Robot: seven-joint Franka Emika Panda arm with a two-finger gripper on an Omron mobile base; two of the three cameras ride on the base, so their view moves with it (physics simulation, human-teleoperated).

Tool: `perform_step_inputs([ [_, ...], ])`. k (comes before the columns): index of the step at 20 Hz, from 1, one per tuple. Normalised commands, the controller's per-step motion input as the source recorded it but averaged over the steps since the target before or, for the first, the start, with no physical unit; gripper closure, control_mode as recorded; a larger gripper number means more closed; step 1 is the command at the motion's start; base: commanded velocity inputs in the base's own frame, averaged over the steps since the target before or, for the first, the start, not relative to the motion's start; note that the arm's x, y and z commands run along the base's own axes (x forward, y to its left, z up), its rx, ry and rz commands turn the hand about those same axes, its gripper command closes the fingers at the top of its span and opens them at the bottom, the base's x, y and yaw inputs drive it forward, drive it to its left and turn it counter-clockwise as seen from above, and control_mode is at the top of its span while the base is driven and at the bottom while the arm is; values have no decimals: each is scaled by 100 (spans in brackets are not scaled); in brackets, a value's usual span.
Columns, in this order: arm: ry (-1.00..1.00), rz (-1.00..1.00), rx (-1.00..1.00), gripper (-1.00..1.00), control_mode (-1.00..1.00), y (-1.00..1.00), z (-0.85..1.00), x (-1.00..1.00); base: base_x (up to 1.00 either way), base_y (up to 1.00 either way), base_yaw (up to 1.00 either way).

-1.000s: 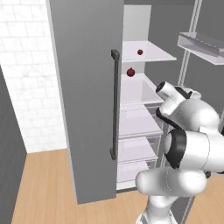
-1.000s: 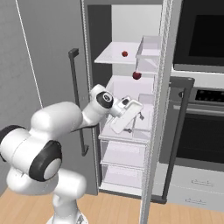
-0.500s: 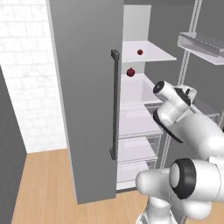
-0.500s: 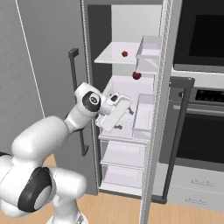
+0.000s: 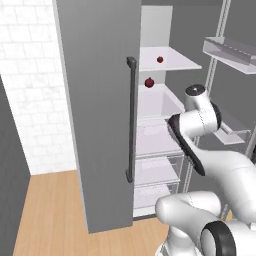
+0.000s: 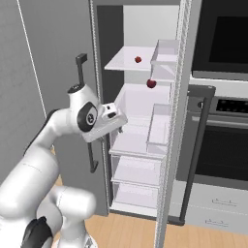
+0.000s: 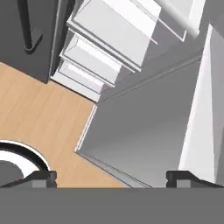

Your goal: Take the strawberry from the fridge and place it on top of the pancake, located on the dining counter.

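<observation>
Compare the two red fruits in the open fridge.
The strawberry sits on the top white shelf; the rounder dark-red fruit is one level lower. The strawberry looks smaller and brighter, the lower fruit larger and darker. Both are red, untouched, and above the open gripper.

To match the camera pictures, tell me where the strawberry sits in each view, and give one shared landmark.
Left base view: strawberry on the top white shelf, upper centre-right.
Right base view: on that same shelf, upper centre.
Hand view: aims down at the lower drawers and wood floor.
Landmark: the rounder dark-red fruit, lower than that shelf in both base views.
</observation>
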Motion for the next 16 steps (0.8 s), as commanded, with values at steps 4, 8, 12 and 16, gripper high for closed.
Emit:
perform_step_inputs([
  [4,-20,0,85,-100,-100,83,1,-11,0,0,0],
  [8,-8,-6,56,-100,-100,38,72,-56,0,0,0],
  [12,0,-13,30,-100,-100,15,100,-87,0,0,0],
  [16,15,-18,-5,-100,-100,31,79,-77,0,0,0],
])
